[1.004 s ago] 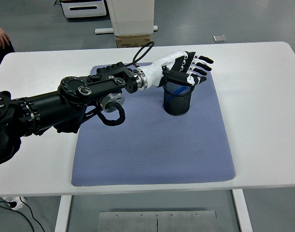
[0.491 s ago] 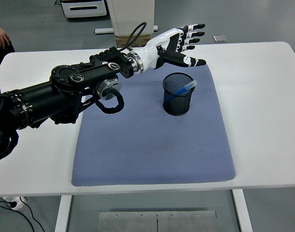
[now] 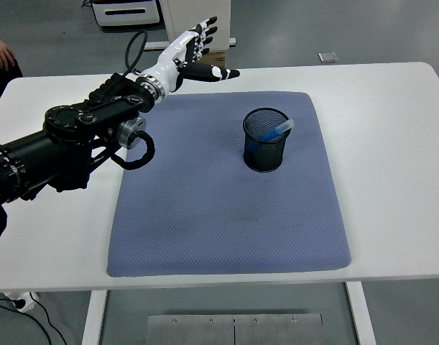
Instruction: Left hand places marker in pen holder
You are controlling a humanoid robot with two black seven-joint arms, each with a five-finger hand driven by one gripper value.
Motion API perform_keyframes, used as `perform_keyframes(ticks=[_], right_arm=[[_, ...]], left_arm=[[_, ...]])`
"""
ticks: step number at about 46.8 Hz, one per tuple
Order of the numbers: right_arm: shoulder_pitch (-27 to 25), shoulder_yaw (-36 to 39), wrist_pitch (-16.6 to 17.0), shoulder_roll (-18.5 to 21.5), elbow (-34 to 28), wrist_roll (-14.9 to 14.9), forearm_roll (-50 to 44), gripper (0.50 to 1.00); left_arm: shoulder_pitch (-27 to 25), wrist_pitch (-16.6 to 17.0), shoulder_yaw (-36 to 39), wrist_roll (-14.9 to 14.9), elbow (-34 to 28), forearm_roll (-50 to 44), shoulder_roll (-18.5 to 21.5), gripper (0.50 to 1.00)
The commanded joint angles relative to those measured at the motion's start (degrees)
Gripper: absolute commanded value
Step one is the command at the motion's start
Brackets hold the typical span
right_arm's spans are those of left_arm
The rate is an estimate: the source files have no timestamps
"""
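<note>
Now blue marker [image 3: 278,131] aslant in round black mesh pen holder [image 3: 264,149]

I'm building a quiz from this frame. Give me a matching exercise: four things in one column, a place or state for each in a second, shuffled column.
Things:
1. blue marker
2. black mesh pen holder
3. left hand
4. blue-grey mat

Places or states:
A. lying flat on the white table
B. open, raised over the table's far side
C. leaning inside the holder
D. standing upright on the mat

Pairs: 1-C, 2-D, 3-B, 4-A
</note>
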Motion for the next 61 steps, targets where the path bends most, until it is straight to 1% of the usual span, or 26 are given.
perform_keyframes(ticks=[1, 5, 7, 12, 15, 20, 21, 22, 29, 35, 42, 53, 58, 61], right_arm=[[0.01, 0.00, 0.00, 0.00, 0.01, 0.01, 0.00, 1.000], [0.01, 0.00, 0.00, 0.00, 0.01, 0.01, 0.00, 1.000], [0.01, 0.00, 0.00, 0.00, 0.01, 0.01, 0.00, 1.000], [0.01, 0.00, 0.00, 0.00, 0.01, 0.01, 0.00, 1.000], [0.01, 0.00, 0.00, 0.00, 0.01, 0.01, 0.00, 1.000], [0.01, 0.00, 0.00, 0.00, 0.01, 0.01, 0.00, 1.000], [0.01, 0.00, 0.00, 0.00, 0.01, 0.01, 0.00, 1.000], [0.01, 0.00, 0.00, 0.00, 0.01, 0.01, 0.00, 1.000], [0.01, 0.00, 0.00, 0.00, 0.01, 0.01, 0.00, 1.000], [0.01, 0.00, 0.00, 0.00, 0.01, 0.01, 0.00, 1.000], [0.01, 0.00, 0.00, 0.00, 0.01, 0.01, 0.00, 1.000], [0.10, 0.09, 0.00, 0.00, 0.01, 0.01, 0.00, 1.000], [0.10, 0.00, 0.00, 0.00, 0.01, 0.01, -0.44, 1.000], [0.10, 0.00, 0.00, 0.00, 0.09, 0.01, -0.35, 1.000]], left_arm=[[2.77, 0.57, -1.60, -2.62, 0.10, -0.54, 1.18, 1.000], [6.55, 0.48, -4.85, -7.10, 0.10, -0.36, 2.15, 1.000], [8.22, 0.13, -6.52, -8.34, 0.10, -0.36, 2.94, 1.000], [11.30, -0.31, -10.39, -8.43, 0.10, -0.63, 5.05, 1.000], [13.93, -1.54, -13.03, -8.34, 0.10, -0.63, 5.58, 1.000], [18.15, -5.67, -18.12, -8.43, 0.10, -0.63, 6.54, 1.000], [18.16, -5.67, -18.13, -8.43, 0.10, -0.63, 6.54, 1.000], [20.51, -8.20, -21.53, -8.43, 0.10, -0.63, 6.81, 1.000], [24.48, -12.08, -29.11, -8.43, 0.10, -1.42, 7.42, 1.000], [26.51, -14.02, -32.37, -8.43, 0.10, -2.74, 7.42, 1.000], [28.09, -14.11, -32.72, -8.43, 0.01, -3.97, 7.86, 1.000], [28.36, -14.37, -34.21, -8.69, -0.08, -4.49, 11.90, 1.000], [28.79, -15.86, -34.74, -8.78, -0.08, -4.67, 13.39, 1.000], [29.59, -16.13, -34.83, -8.78, -0.08, -4.67, 14.19, 1.000]])
